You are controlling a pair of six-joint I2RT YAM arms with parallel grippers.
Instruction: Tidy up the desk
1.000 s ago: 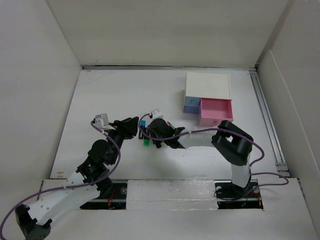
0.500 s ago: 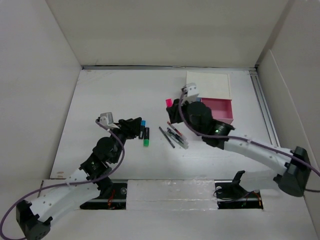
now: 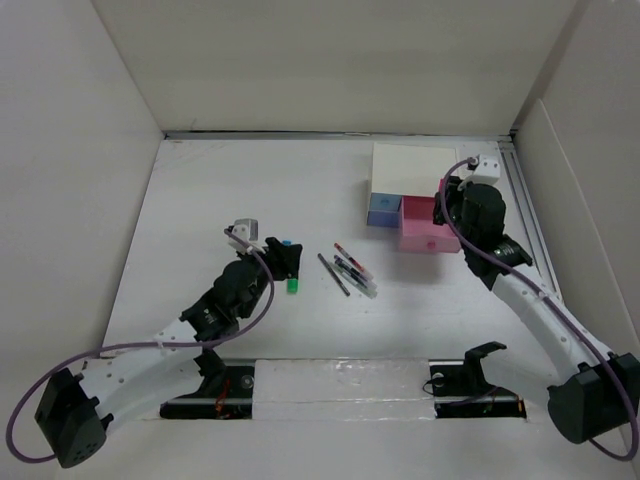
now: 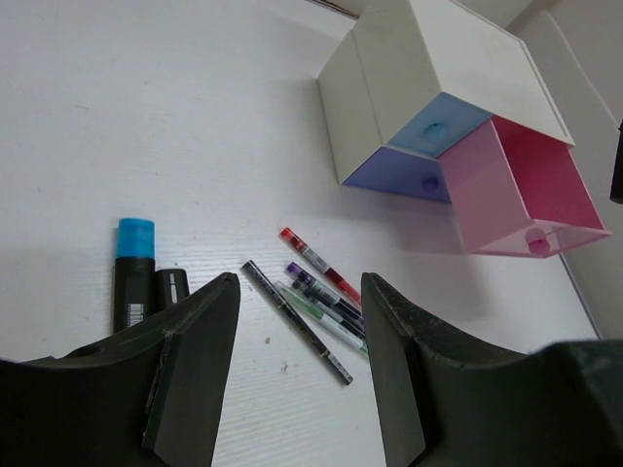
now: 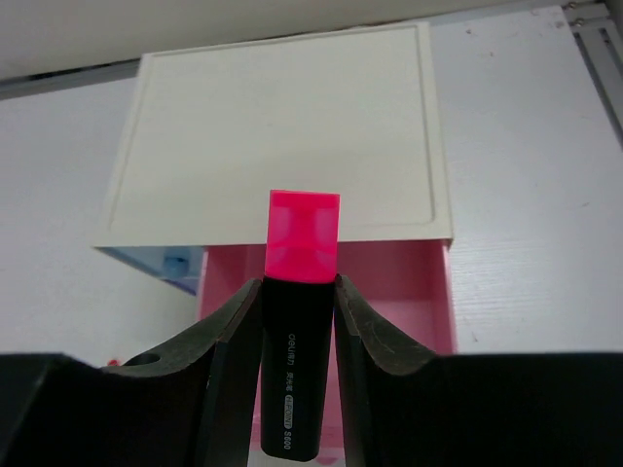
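One highlighter [image 5: 304, 229] in right gripper [image 5: 298, 284] overhangs pink drawer [image 5: 391, 292].

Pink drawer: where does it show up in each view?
Top external: pink drawer right of centre, pulled out from the box front.
Left wrist: far right, open.
Right wrist: bottom centre, behind the gripped highlighter.
Shared landmark: the white box that it slides out of.
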